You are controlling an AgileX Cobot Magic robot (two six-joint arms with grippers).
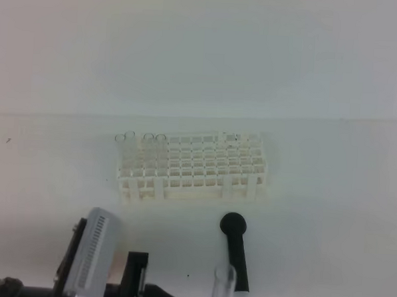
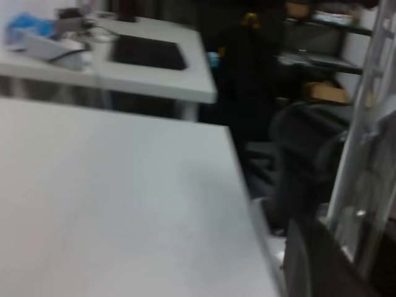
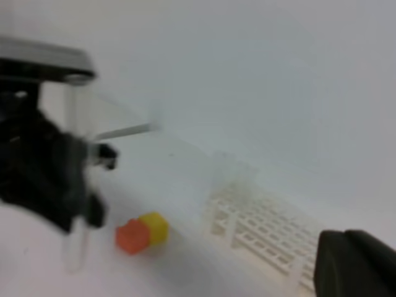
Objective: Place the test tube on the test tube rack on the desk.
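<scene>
The white test tube rack point(image 1: 192, 167) is standing on the desk point(image 1: 328, 215) with clear tubes along its back row, while the test tube point(image 1: 222, 287) is showing upright at the bottom edge beside a black stick point(image 1: 236, 250), the right gripper being open.

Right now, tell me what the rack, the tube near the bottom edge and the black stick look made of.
The test tube rack looks like white moulded plastic, matt, judging by its thin lattice walls. The test tube looks like clear glass or plastic; the desk shows through it, and which one is unclear. The black stick looks like dull black rubber or plastic, without shine.
</scene>
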